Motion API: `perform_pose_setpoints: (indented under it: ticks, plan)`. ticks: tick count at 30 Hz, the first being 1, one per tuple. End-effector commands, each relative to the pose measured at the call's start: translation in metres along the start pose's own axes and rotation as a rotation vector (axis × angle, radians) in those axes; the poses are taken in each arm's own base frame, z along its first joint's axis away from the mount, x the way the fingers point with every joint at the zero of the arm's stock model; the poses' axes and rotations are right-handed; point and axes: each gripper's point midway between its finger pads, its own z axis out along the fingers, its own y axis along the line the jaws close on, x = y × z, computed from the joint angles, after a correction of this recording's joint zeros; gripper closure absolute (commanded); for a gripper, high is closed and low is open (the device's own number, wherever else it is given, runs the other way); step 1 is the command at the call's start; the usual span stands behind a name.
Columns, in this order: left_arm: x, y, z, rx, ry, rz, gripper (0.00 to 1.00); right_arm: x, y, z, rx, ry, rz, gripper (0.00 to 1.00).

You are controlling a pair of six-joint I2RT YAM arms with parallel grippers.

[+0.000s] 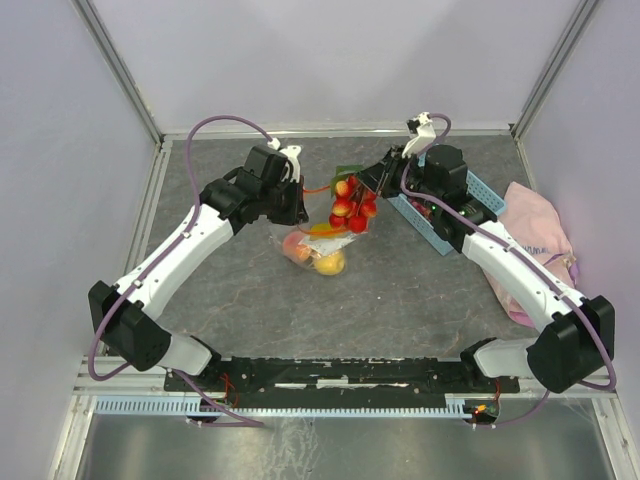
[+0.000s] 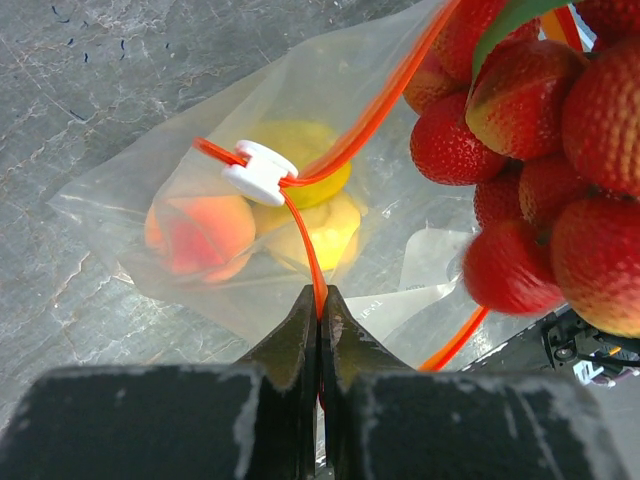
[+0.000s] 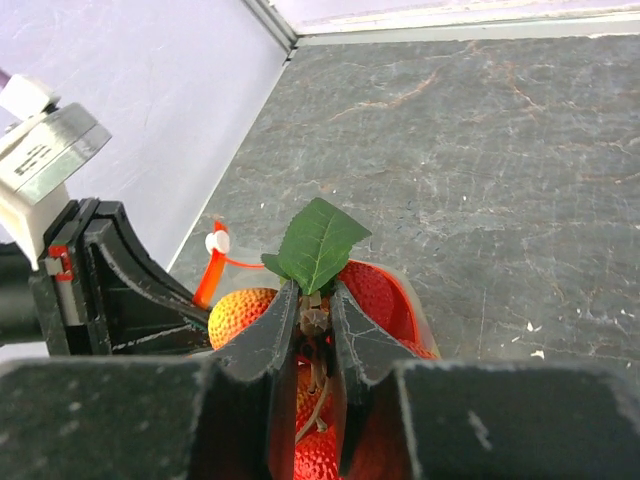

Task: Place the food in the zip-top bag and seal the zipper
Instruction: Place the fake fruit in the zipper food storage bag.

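In the top view the zip-top bag (image 1: 318, 250) hangs from the left hand over the grey surface (image 1: 400, 300), a little above the centre of the frame. Low inside it are a peach (image 2: 200, 235) at the left and two yellow fruits (image 2: 325, 230) just beside it, touching each other. Right above the bag the two arms meet. The left hand (image 2: 320, 297) has its fingers pressed together on the zipper (image 2: 308, 250), the thin orange-red strip, which comes out between the tips and runs up to the white slider (image 2: 258, 172). On the near side of the slider the strip divides into two lines, so the mouth of the bag is open there. The right hand (image 3: 315, 300), at the upper right of the bag, is clamped on the stem of a bunch of lychees (image 2: 520, 100), and a green leaf (image 3: 315, 243) stands above its fingertips. The bunch hangs at the open mouth, filling the right part of the left wrist view; whether it touches the plastic I cannot tell. Further right in the top view a light blue basket (image 1: 484, 190) stands partly under the right arm, and a pink cloth (image 1: 540, 240) lies beside it at the right edge.
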Motion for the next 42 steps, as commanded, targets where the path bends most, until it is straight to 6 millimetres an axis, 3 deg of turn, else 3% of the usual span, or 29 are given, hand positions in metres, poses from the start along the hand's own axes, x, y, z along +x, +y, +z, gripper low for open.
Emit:
perform_pose_setpoints:
  ticks: [1, 14, 27, 33, 42]
  plan:
    - [-0.013, -0.013, -0.006, 0.058, -0.049, 0.055, 0.97, -0.039, 0.004, -0.005, 0.054, -0.118, 0.034, 0.98]
    - [-0.012, -0.025, -0.003, 0.093, -0.034, 0.067, 0.97, -0.042, -0.008, -0.005, 0.175, -0.157, 0.070, 0.98]
    - [-0.009, -0.035, 0.003, 0.093, -0.016, 0.078, 0.97, -0.042, 0.008, -0.002, 0.244, -0.231, 0.056, 0.98]
    - [-0.013, -0.041, -0.003, 0.106, -0.027, 0.071, 0.97, -0.028, 0.018, 0.003, 0.276, -0.257, -0.060, 0.98]
    - [-0.013, -0.035, -0.002, 0.070, -0.026, 0.046, 0.97, 0.013, 0.050, 0.006, 0.085, -0.217, -0.339, 0.98]
